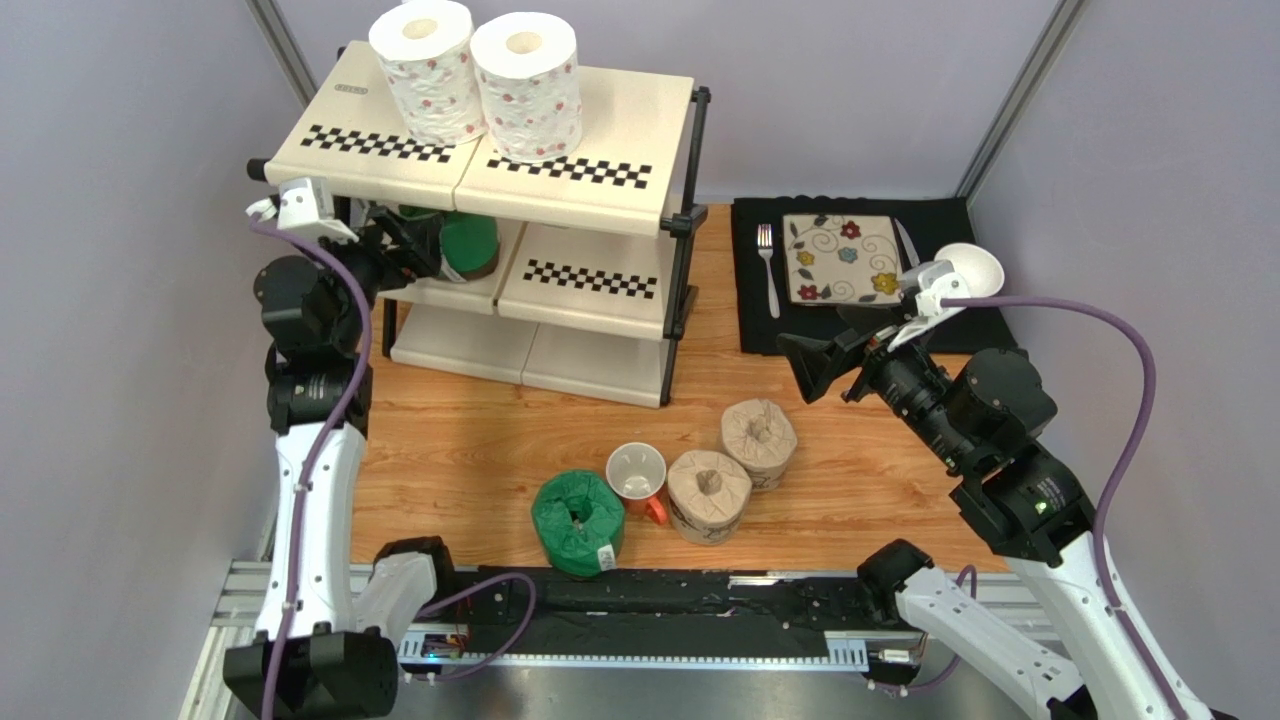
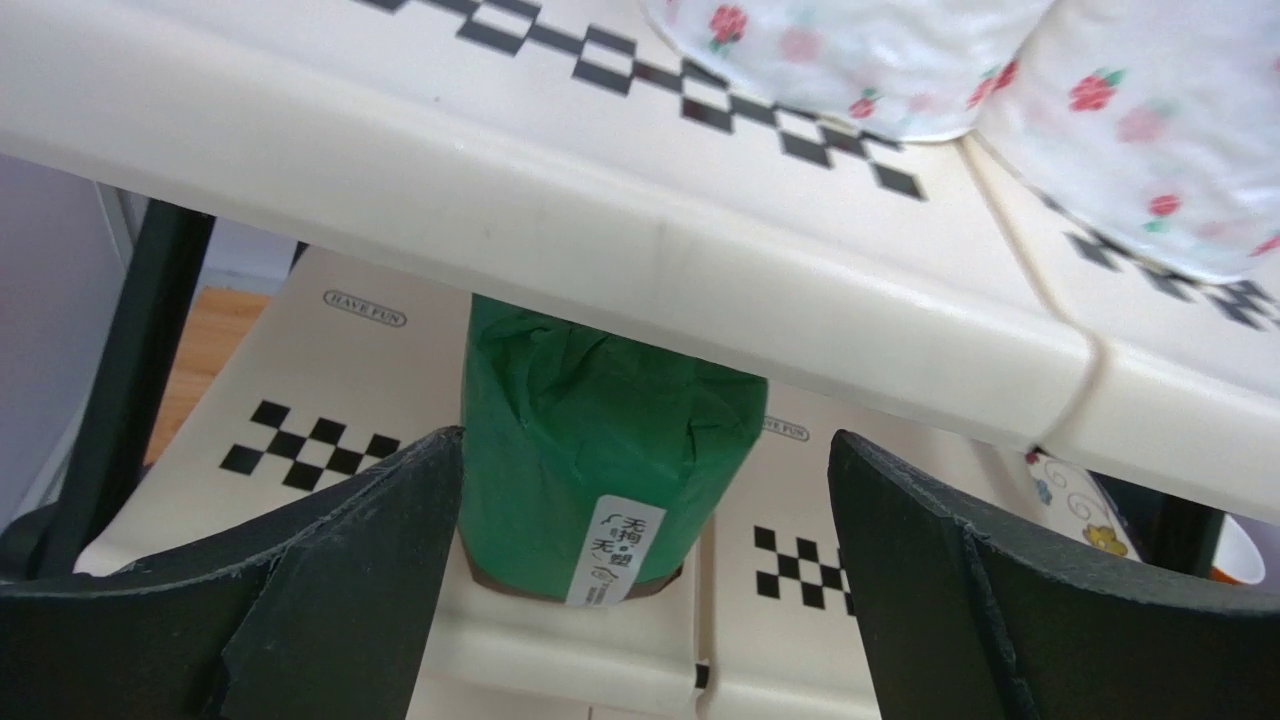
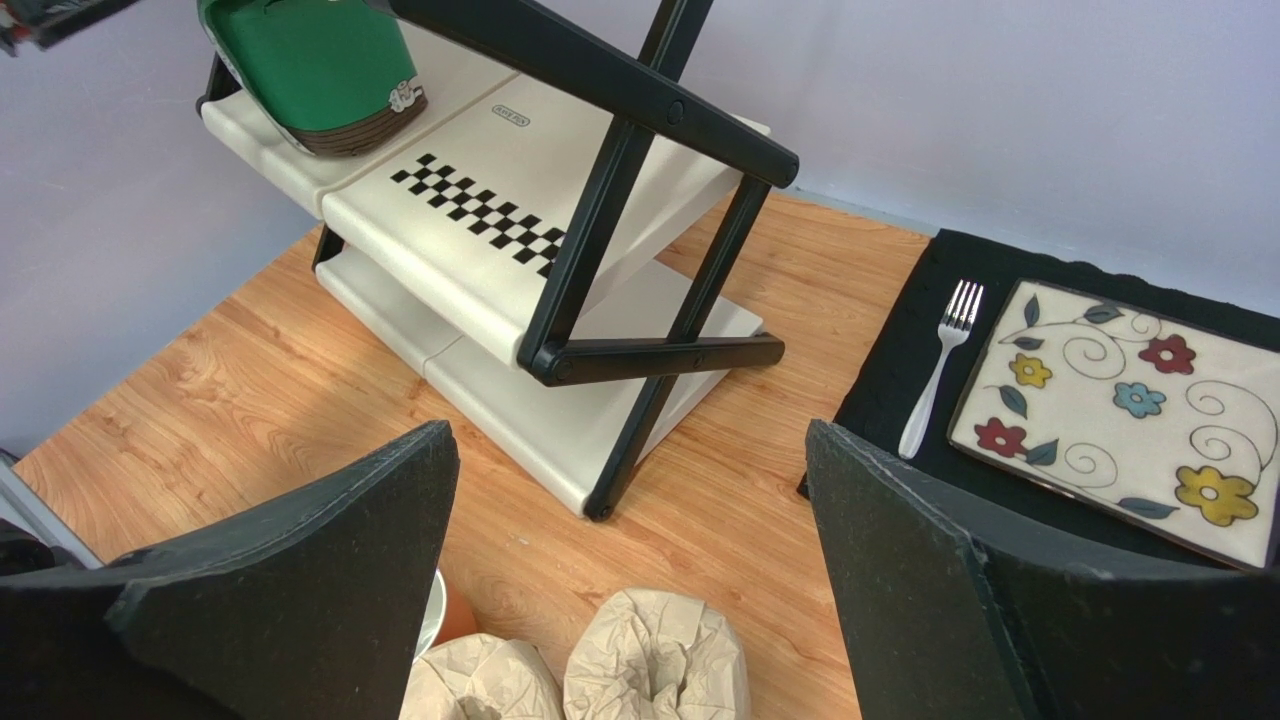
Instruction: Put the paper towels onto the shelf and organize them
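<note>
The shelf (image 1: 601,128) stands at the back left. Two white floral rolls (image 1: 428,68) (image 1: 529,83) stand on its top tier. A green roll (image 1: 469,240) stands on the middle tier. My left gripper (image 1: 398,240) is open around it. In the left wrist view the green roll (image 2: 601,465) stands between the spread fingers, close to the left one (image 2: 346,585). On the table lie a second green roll (image 1: 579,521) and two tan rolls (image 1: 708,495) (image 1: 759,440). My right gripper (image 1: 812,365) is open and empty above the table. The tan rolls (image 3: 654,660) (image 3: 473,683) lie below it.
A white mug with a red handle (image 1: 639,473) lies between the green and tan rolls on the table. A black placemat (image 1: 939,225) at the back right holds a floral plate (image 1: 846,258), a fork (image 1: 768,270) and a white cup (image 1: 969,270).
</note>
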`<move>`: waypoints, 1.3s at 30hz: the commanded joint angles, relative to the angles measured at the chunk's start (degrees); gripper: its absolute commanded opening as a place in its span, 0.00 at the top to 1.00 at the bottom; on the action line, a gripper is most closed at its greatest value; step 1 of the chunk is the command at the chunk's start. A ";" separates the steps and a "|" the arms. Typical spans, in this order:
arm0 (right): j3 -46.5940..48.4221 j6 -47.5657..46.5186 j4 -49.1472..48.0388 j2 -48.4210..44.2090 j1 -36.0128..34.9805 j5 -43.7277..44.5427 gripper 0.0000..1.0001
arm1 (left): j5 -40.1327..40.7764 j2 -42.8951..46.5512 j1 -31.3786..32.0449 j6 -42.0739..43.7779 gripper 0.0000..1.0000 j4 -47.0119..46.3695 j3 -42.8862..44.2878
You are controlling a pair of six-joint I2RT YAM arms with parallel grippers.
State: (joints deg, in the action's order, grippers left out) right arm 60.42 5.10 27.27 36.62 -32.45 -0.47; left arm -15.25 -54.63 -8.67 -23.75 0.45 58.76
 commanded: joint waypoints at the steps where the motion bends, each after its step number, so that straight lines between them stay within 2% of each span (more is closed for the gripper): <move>1: 0.84 -0.71 0.42 -0.32 -0.16 0.21 0.10 | 0.83 5.22 -0.39 0.46 0.02 2.53 0.48; 4: 0.66 -0.71 0.59 -0.06 -0.16 0.03 0.09 | -2.06 8.56 -0.39 -0.77 0.01 3.86 -2.94; 12: 0.13 -0.01 1.21 2.31 -0.16 -0.85 0.10 | -17.53 19.02 0.05 -4.99 0.01 4.38 -23.24; 14: 0.05 0.17 1.38 3.10 -0.16 -0.76 0.11 | -18.06 23.76 0.93 -6.39 0.01 5.61 -28.58; 20: -0.39 1.49 0.51 4.42 -0.16 -1.46 0.11 | -12.90 33.70 12.26 -7.45 0.01 12.46 -36.59; 22: -0.39 1.40 0.24 4.69 -0.16 -1.73 0.11 | -12.27 37.31 14.11 -7.80 0.01 15.87 -37.67; 30: -1.80 2.54 -1.42 5.04 -0.16 -1.82 0.11 | -14.99 46.44 14.20 -10.80 0.01 29.67 -39.25; 39: -2.24 3.25 -2.30 5.22 -0.07 -2.52 0.11 | -16.49 46.11 14.20 -7.37 0.01 34.45 -38.90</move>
State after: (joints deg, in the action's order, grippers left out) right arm 58.06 7.68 27.99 42.19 -32.45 -2.22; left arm -30.79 -7.60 5.54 -32.69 32.60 19.59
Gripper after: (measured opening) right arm 0.887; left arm 0.989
